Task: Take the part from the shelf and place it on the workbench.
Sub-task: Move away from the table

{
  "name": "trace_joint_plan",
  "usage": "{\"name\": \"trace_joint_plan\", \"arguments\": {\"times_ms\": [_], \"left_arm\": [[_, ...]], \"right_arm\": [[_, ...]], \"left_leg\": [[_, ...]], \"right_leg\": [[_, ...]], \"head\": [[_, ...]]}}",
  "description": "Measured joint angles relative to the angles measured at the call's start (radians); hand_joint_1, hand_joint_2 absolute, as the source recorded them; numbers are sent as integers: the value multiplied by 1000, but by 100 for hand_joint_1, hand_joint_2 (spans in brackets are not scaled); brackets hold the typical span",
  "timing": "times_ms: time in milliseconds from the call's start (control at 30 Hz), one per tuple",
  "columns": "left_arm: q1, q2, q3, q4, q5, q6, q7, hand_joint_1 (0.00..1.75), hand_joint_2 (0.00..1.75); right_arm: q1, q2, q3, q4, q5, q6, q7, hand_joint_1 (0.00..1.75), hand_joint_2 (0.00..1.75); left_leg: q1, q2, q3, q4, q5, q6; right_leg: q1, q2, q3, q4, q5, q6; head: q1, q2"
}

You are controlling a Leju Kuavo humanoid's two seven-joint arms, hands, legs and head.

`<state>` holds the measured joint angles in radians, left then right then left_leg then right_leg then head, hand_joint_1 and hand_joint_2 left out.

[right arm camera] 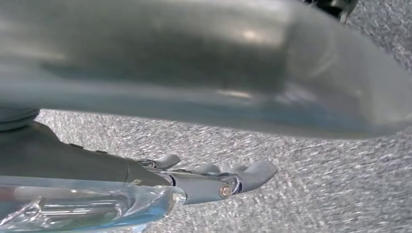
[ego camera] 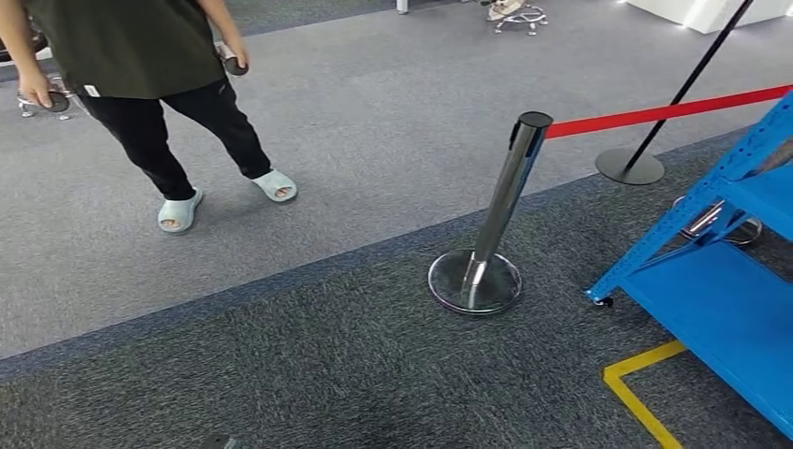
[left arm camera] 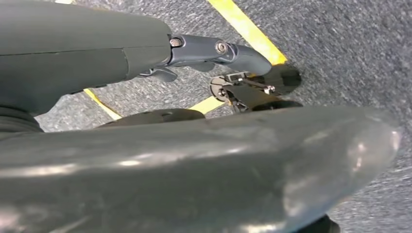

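Observation:
The blue metal shelf [ego camera: 729,299] stands at the right edge of the head view, and the boards I can see carry no part. In the left wrist view my left hand [left arm camera: 214,53] hangs over the dark carpet with its fingers stretched out and nothing in them. In the right wrist view my right hand [right arm camera: 214,182] also hangs over grey carpet, fingers stretched out and apart. A clear glossy shape [right arm camera: 87,208] lies along that hand's base; I cannot tell what it is.
A chrome stanchion [ego camera: 486,243] stands just left of the shelf, with a red belt [ego camera: 655,114] running to a black post base [ego camera: 629,166]. Yellow floor tape [ego camera: 636,393] lies beside the shelf. A person [ego camera: 140,56] stands at the far left on the lighter carpet.

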<state>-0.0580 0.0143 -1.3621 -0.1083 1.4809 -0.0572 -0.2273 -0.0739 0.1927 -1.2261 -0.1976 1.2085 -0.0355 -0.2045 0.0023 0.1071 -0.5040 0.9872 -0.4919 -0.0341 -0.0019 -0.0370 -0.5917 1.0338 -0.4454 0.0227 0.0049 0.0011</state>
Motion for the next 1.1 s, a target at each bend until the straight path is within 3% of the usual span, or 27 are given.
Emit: {"name": "trace_joint_plan", "arguments": {"times_ms": [67,133,200,233,300,333,367,433,500,533,567,633,700,733,767,800,867,933,1000,1033,1100], "left_arm": [[-2,0,0,0,0,0,-1,0,0],[1,0,0,0,0,0,-1,0,0],[5,-1,-1,0,0,0,-1,0,0],[6,0,-1,0,0,0,-1,0,0],[5,0,-1,0,0,0,-1,0,0],[5,1,-1,0,0,0,-1,0,0],[4,1,-1,0,0,0,-1,0,0],[2,0,-1,0,0,0,-1,0,0],[1,-1,-2,0,-1,-2,-2,0,0],[0,-1,-2,0,-1,-4,-3,0,0],[0,-1,-2,0,-2,-5,-5,0,0],[3,0,-2,0,-7,-6,-8,0,0],[6,0,-2,0,-11,1,-6,0,0],[6,-1,-3,0,-13,6,-3,0,0],[5,-2,-3,0,-12,13,0,0,0],[4,-3,-3,0,-11,19,3,0,0],[4,-5,-4,0,-9,27,3,0,0],[3,-6,-4,0,-5,25,-22,0,0],[-1,-10,-4,0,-7,18,-55,0,0],[-4,-12,-4,0,-12,15,-67,0,0],[-8,-16,-5,0,-15,4,-92,0,0]], "right_arm": [[-1,0,0,0,0,-1,0,0,0],[-4,0,0,0,0,-1,0,0,0],[-5,0,0,0,0,-1,0,0,0],[-3,0,0,0,0,-1,1,0,0],[-2,0,0,0,0,-1,1,0,0],[-2,0,0,0,0,-1,1,0,0],[-3,1,0,0,0,-1,1,0,0],[-3,1,0,0,0,-1,1,0,0],[1,1,0,0,0,-1,1,0,0],[4,1,0,0,1,-2,1,0,0],[5,1,0,0,2,-3,0,0,0],[1,1,0,0,8,-4,-1,0,0],[-4,2,2,0,16,-2,-3,0,0],[-4,3,3,0,16,-1,-6,0,0],[-3,4,3,0,13,0,-11,0,0],[-2,4,4,0,8,0,-17,0,0],[-5,7,3,0,3,-1,-19,0,0],[-9,13,5,1,17,2,0,0,0],[-9,22,9,2,38,6,17,0,0],[-8,27,12,2,45,5,17,0,0],[-10,36,19,2,53,4,11,0,0]], "left_leg": [[4,-44,-17,43,-34,-11],[6,-91,-79,168,-98,-15],[6,-100,-140,279,-131,-16],[6,-101,-150,288,-118,-15],[7,-115,-115,194,-45,-11],[9,-143,-84,123,-10,-8],[13,-170,-58,62,13,-6],[15,-202,-34,6,22,0],[14,-180,-33,-1,26,13],[14,-167,-31,-4,28,21],[14,-152,-30,-7,30,28],[11,-121,-28,-10,30,37],[6,-86,-25,-9,27,39],[6,-71,-24,-9,25,39],[6,-57,-21,-9,23,38],[6,-45,-16,-9,20,35],[3,-23,-6,-7,11,25],[-2,-4,1,-6,4,15],[-1,12,5,-7,0,5],[1,4,5,-2,-7,0],[4,-45,-23,63,-51,-9]], "right_leg": [[-5,23,1,-6,5,-12],[-7,48,0,-7,7,-20],[-6,79,-1,-7,7,-22],[-6,95,-1,-7,8,-22],[-8,125,1,-7,10,-18],[-8,140,0,-6,11,-14],[-8,155,-2,-4,12,-10],[-9,179,-10,-6,16,4],[-14,196,-18,-13,22,18],[-12,182,-24,-6,16,23],[-10,153,-39,20,-2,27],[-6,78,-93,136,-68,31],[-8,48,-149,259,-117,35],[-8,44,-156,276,-115,36],[-8,39,-140,250,-94,37],[-8,28,-105,189,-62,37],[-6,-15,-28,54,-11,32],[-2,-32,1,1,1,19],[-1,-7,-3,1,2,4],[-2,5,-4,0,4,-2],[-7,29,-5,-2,8,-14]], "head": [[-4,0],[-8,0],[-9,0],[-9,0],[-9,0],[-9,0],[-9,0],[-9,0],[-9,0],[-7,0],[-3,0],[4,0],[4,0],[4,0],[4,0],[5,0],[4,0],[1,0],[0,0],[-1,0],[-4,0]]}}
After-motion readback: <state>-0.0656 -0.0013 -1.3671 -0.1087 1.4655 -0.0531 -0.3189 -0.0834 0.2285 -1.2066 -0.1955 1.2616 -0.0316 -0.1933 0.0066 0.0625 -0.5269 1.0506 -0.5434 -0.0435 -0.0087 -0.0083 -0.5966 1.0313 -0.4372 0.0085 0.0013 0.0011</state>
